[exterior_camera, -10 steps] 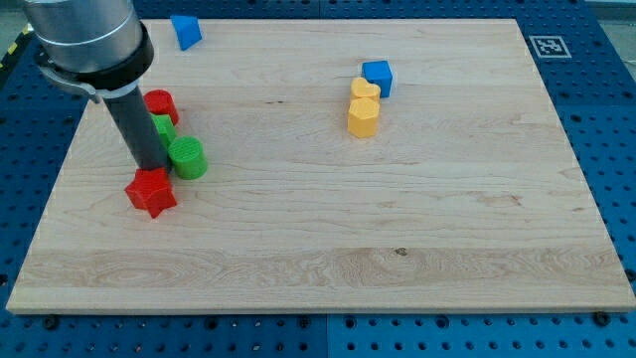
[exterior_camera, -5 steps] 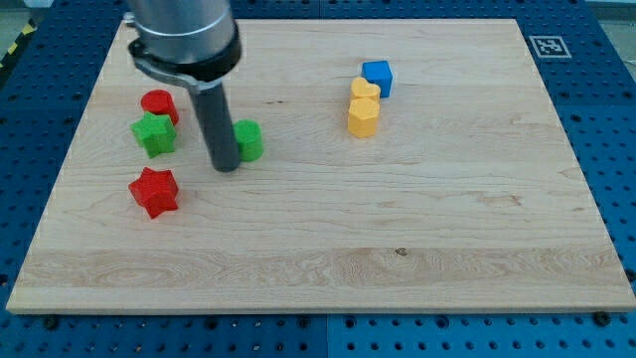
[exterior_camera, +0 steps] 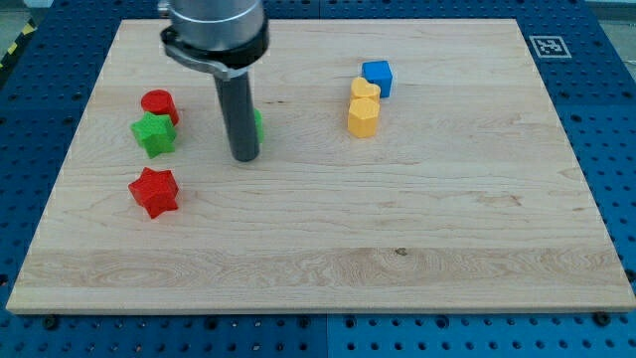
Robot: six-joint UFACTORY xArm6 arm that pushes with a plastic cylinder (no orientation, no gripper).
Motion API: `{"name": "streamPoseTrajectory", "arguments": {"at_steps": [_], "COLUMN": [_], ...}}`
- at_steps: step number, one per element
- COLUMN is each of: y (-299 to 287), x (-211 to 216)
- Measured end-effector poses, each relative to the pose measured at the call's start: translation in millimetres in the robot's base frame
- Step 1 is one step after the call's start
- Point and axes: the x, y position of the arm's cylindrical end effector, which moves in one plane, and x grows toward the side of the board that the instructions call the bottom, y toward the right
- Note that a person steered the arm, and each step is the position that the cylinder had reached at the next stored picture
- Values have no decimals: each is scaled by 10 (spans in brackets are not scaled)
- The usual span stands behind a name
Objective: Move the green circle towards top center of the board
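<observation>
— What does the arm look like?
— A broad grey cylinder at the view's top, smooth with a dull sheen, ringed at its lower edge by a thin dark band.
— And below that?
— A straight dark rod, nearly black, round and plain, much narrower than the housing. My tip (exterior_camera: 244, 158) is its blunt, flat end.

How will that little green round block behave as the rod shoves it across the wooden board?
Probably it slides rather than rolls: the green circle seems to sit flat on the board, mostly hidden behind my tip. It looks small and rigid, so likely light. Its round side may let it slip off my tip sideways.
</observation>
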Motion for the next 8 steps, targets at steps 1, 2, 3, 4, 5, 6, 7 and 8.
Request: {"name": "streamPoseTrajectory", "arguments": {"at_steps": [1,2,3,4,5,6,7,8], "y": [48,62,62,64,57,57,57,76], "x": [-36,-155,-245,-366,-476,-553,-559,-670]}}
